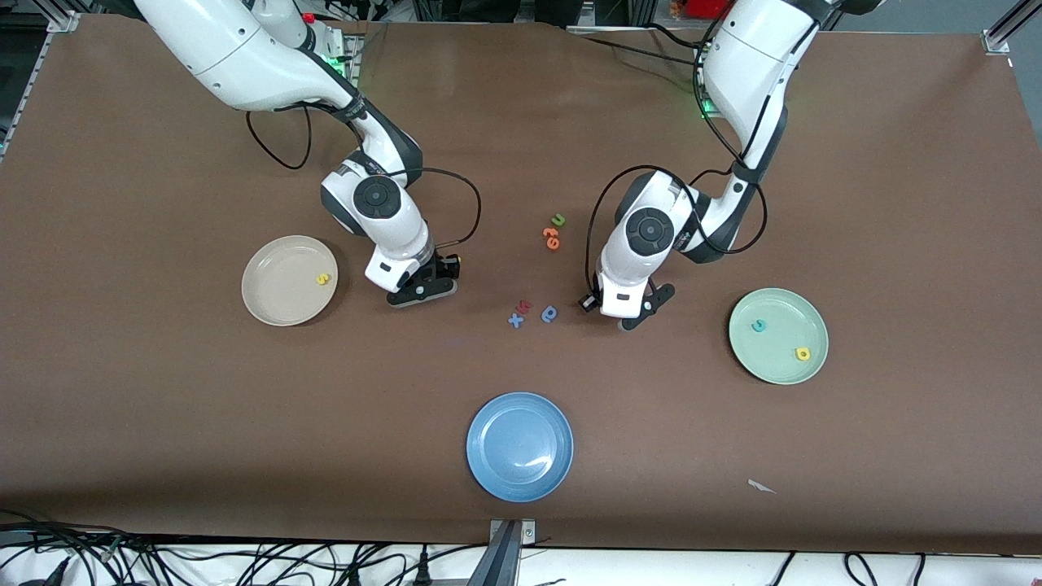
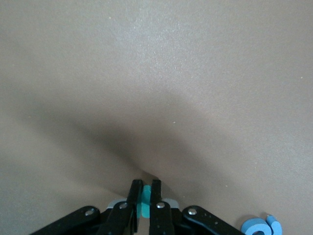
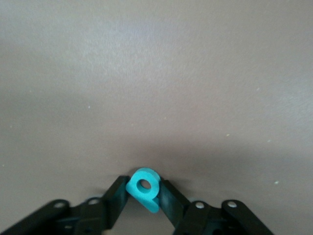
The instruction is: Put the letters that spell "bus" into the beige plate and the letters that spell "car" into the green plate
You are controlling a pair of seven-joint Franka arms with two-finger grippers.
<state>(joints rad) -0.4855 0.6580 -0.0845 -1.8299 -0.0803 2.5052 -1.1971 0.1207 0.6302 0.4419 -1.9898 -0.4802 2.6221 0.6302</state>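
Note:
My left gripper [image 1: 633, 314] [image 2: 145, 184] is down at the table, shut on a thin teal r [image 2: 145, 204] held edge-on between its fingers. Low over the table beside the beige plate [image 1: 277, 305], my right gripper [image 1: 423, 290] [image 3: 143, 181] is closing on a teal b [image 3: 144, 188] with a round hole. A yellow s [image 1: 324, 278] lies in the beige plate. The green plate [image 1: 777, 370], toward the left arm's end, holds a teal c [image 1: 759, 325] and a yellow a [image 1: 803, 353].
A blue plate [image 1: 519, 480] sits nearest the front camera. Between the grippers lie a darker blue round letter [image 1: 549, 313] [image 2: 259, 227], a blue x [image 1: 515, 320] and a red letter [image 1: 525, 307]. Farther off are orange letters [image 1: 551, 238] and a green u [image 1: 558, 219].

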